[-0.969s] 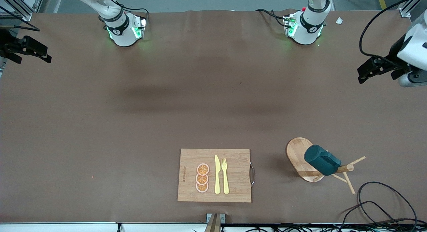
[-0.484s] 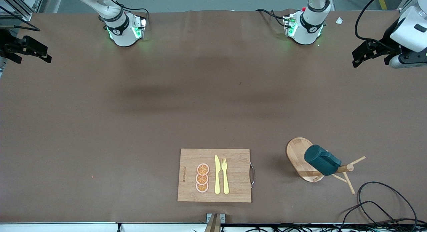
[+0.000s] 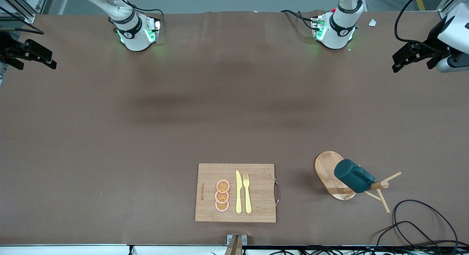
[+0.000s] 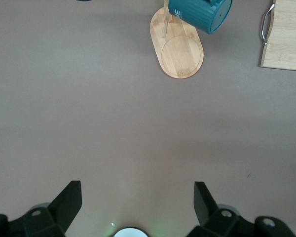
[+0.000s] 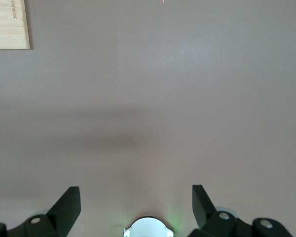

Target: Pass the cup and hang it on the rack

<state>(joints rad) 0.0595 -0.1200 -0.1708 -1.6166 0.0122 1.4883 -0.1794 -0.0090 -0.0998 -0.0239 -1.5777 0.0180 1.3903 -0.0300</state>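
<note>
The dark teal cup (image 3: 353,175) hangs on a peg of the wooden rack (image 3: 331,170), which stands on its oval base near the front camera, toward the left arm's end of the table. Both show in the left wrist view, the cup (image 4: 200,14) over the rack's base (image 4: 177,49). My left gripper (image 3: 401,62) is open and empty, high over the table's edge at the left arm's end; it also shows in its wrist view (image 4: 137,197). My right gripper (image 3: 38,59) is open and empty over the right arm's end and waits, also seen in its wrist view (image 5: 136,198).
A bamboo cutting board (image 3: 236,192) with a metal handle carries orange slices (image 3: 222,195), a yellow knife (image 3: 238,192) and a yellow fork (image 3: 247,192). A black cable (image 3: 421,225) loops near the rack. The arm bases (image 3: 135,31) stand at the table's farthest edge from the front camera.
My left gripper has drifted at the left arm's end of the table, first away from the rack, then slightly outward. The cup, the rack and the right arm have not moved.
</note>
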